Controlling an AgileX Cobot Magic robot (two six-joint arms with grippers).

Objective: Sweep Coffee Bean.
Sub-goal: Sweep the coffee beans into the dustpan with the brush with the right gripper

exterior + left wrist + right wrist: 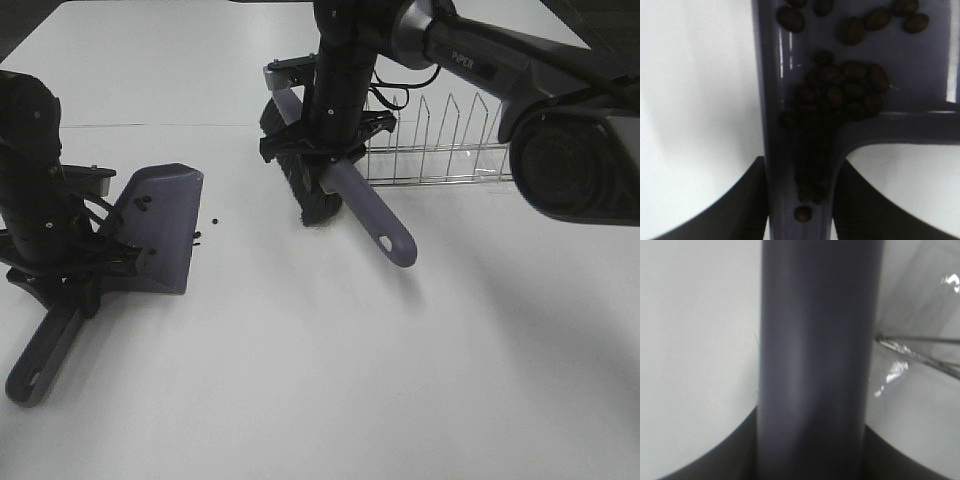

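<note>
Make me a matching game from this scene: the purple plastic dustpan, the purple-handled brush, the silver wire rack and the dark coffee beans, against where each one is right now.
Things:
1. purple plastic dustpan
2. purple-handled brush with dark bristles
3. silver wire rack
4. dark oval coffee beans

Places:
A. clamped in the right arm's jaws
B. piled inside the dustpan
C. standing at the back of the white table
D. clamped in the left arm's jaws

Pairs: 1-D, 2-A, 3-C, 4-B.

coffee beans (842, 92): piled in the dustpan (170, 235)
brush (375, 225): placed right of the dustpan
rack (450, 140): set farther right of the dustpan, behind
</note>
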